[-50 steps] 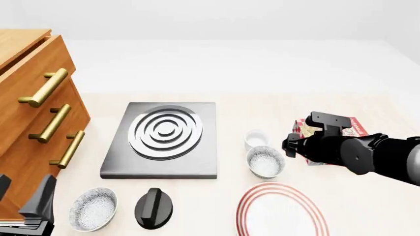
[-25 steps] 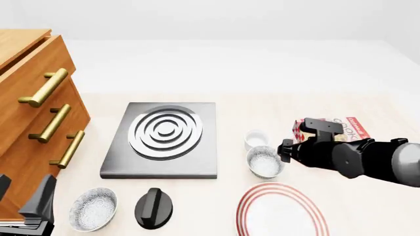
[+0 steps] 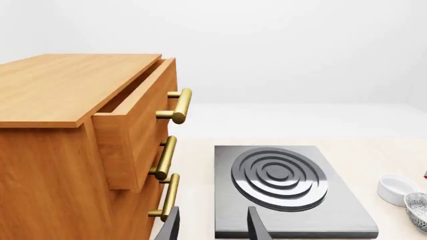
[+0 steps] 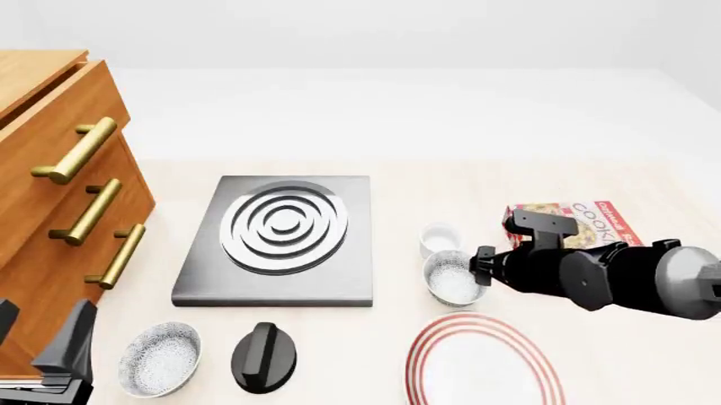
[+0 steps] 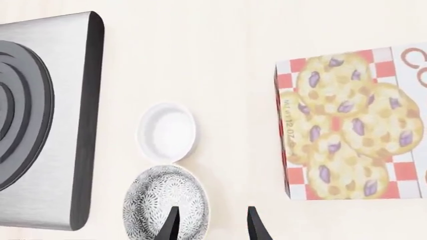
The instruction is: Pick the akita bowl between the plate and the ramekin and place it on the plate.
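two speckled bowls are showing in the front view, and the akita bowl (image 4: 455,278) of the task is the one lying just to the left of the right gripper (image 4: 482,263), between the ramekin (image 4: 438,239) beyond it and the plate (image 4: 485,360) on the near side. the bowl is sitting upright on the table (image 4: 451,186), touching or almost touching the ramekin, and apart from the plate's red-ringed rim. the look-alike bowl (image 4: 160,358) is lying well away to the gripper's left, near the left gripper (image 4: 46,354), with a black knob (image 4: 263,356) just beside it.

in the right wrist view the right gripper's fingertips (image 5: 170,225) are standing spread apart with a gap between them and nothing in it; one tip is hanging over the akita bowl's (image 5: 167,207) rim while the other is over bare table. the ramekin (image 5: 167,132) is lying straight ahead of the fingers, and a cookie box (image 5: 347,125) is lying off to the other side.

in the left wrist view the left gripper (image 3: 212,227) is also standing spread and holding nothing, pointing at a grey burner plate (image 3: 283,187), with a wooden drawer cabinet (image 3: 87,145) close beside it.
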Controlling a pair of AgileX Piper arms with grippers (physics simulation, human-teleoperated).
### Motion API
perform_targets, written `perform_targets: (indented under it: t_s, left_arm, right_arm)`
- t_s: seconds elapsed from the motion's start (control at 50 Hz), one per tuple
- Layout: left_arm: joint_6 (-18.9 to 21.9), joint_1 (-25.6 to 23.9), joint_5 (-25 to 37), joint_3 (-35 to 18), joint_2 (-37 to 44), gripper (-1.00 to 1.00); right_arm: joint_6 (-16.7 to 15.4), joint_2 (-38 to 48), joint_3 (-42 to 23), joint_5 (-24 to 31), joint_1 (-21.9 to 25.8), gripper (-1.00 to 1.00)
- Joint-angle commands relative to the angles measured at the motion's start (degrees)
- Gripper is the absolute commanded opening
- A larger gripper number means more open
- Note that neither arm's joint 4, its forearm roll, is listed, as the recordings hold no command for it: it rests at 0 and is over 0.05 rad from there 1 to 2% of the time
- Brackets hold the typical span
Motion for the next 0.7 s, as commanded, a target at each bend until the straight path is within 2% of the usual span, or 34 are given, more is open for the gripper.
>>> perform_targets:
  t_s: [0.02,0.7]
  left_arm:
    - [-0.01,0.0,0.0,0.0,-0.01,1.0]
    - [0.0,0.01,0.0,0.0,-0.01,1.0]
  right_arm:
    - [-0.02,1.07,0.5,-1.11,0.57,1.0]
    - [-0.15,3.13,0.6,-2.55,1.78,1.0]
